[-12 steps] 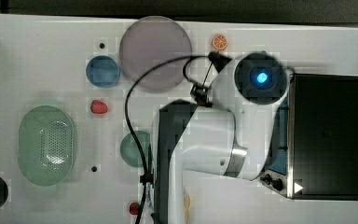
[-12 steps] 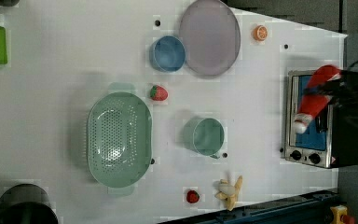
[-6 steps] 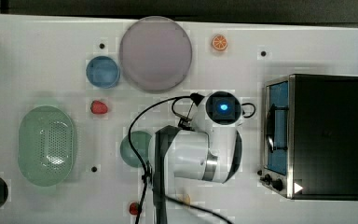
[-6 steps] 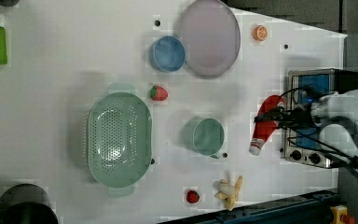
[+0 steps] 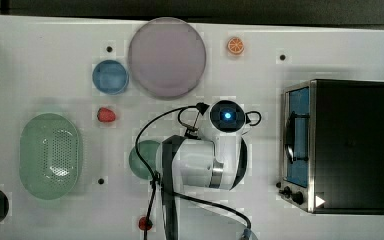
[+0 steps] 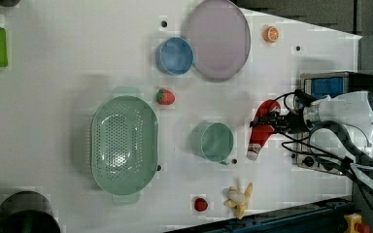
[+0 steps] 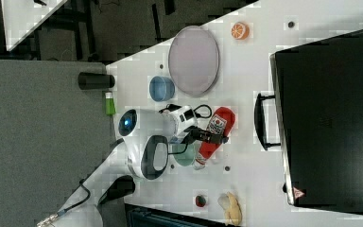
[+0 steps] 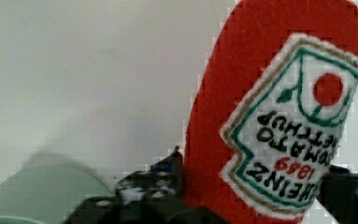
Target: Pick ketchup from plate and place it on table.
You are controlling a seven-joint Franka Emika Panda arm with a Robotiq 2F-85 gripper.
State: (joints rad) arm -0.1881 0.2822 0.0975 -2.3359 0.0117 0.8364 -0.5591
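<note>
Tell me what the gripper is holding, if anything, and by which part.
The gripper holds the ketchup, clamped across its red body at the label, about midway along. The white cap end hangs free, pointing down toward the table.

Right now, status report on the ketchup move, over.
Gripper at the ketchup. Ketchup off the plate, over the table beside the oven. Green cup close on its other side.
</note>
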